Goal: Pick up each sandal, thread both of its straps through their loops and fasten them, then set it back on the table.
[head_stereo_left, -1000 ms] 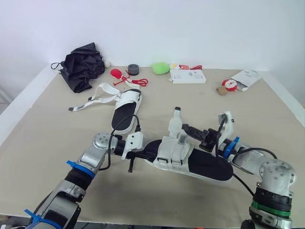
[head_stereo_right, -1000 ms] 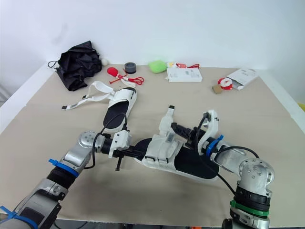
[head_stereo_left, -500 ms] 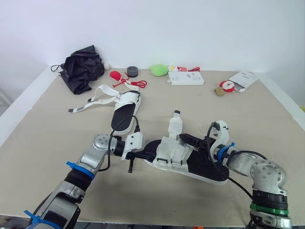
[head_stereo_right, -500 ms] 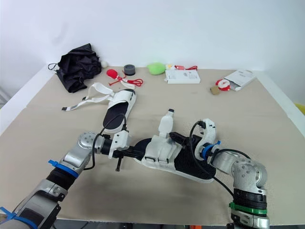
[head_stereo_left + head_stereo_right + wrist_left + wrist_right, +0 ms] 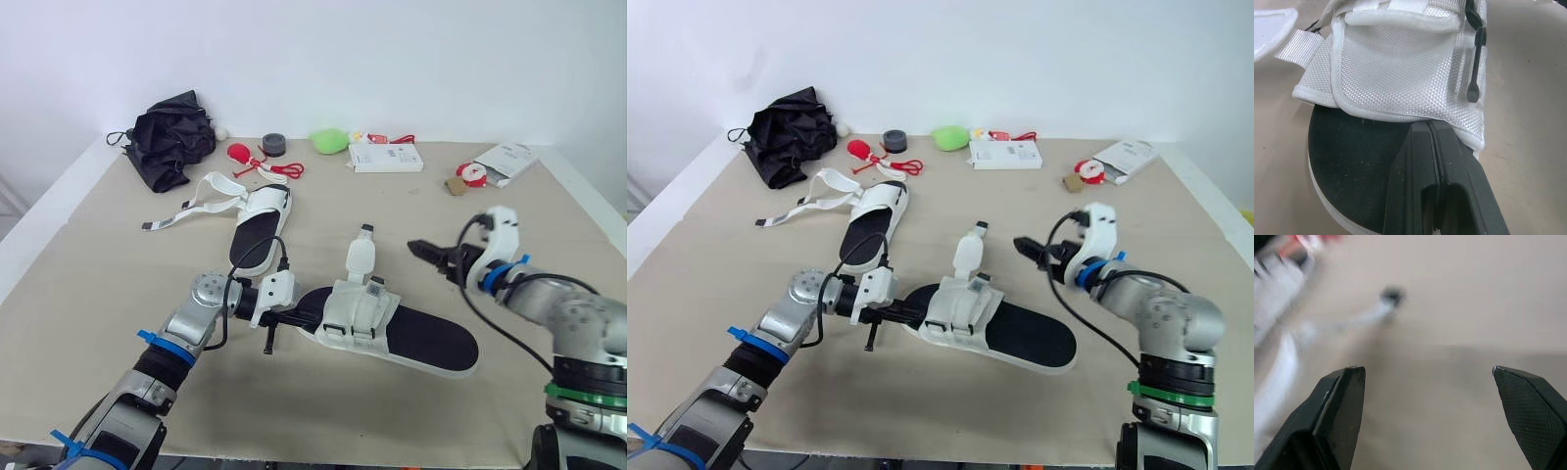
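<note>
A white sandal [image 5: 423, 340] with a black sole is lying near the middle of the table [image 5: 88, 257]. The left gripper [image 5: 300, 315] is resting on its toe end, fingers pressed together. The right gripper [image 5: 1427, 370] is hovering nearby, fingers spread wide.

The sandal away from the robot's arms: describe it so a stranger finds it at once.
Find the black umbrella at the far left corner of the table. Right of it and nearer the robot lies the far sandal, white with a black footbed. Unlike the near sandal by the left gripper, its long straps trail loose toward the left edge.
</note>
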